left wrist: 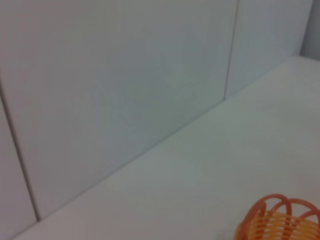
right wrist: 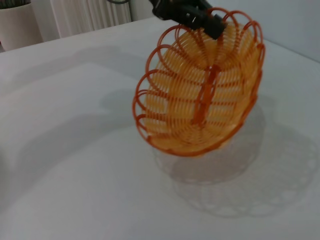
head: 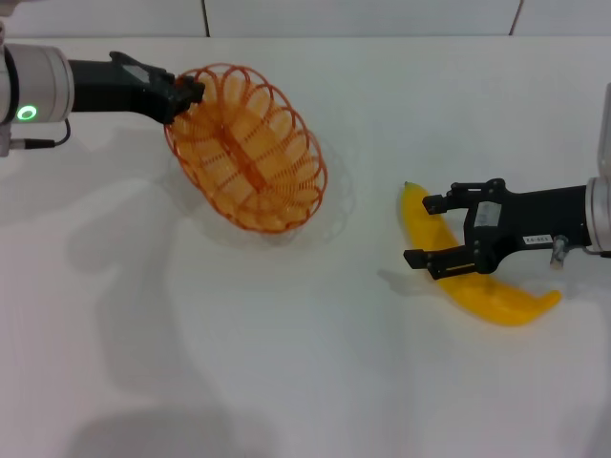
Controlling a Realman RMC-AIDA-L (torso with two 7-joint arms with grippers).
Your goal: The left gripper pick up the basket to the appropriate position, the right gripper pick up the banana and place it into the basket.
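The orange wire basket [head: 248, 151] hangs tilted above the table, its open side facing the right. My left gripper [head: 186, 93] is shut on the basket's far rim and holds it up. The basket also shows in the right wrist view [right wrist: 202, 87], with the left gripper [right wrist: 200, 15] on its rim, and a bit of rim shows in the left wrist view [left wrist: 280, 220]. The yellow banana [head: 468, 277] lies on the table at the right. My right gripper [head: 422, 231] is open, its fingers on either side of the banana's middle.
The white table [head: 286, 363] spreads around both things. A white panelled wall [left wrist: 115, 75] runs along the table's far edge. A radiator and a white pot [right wrist: 20, 22] stand beyond the table in the right wrist view.
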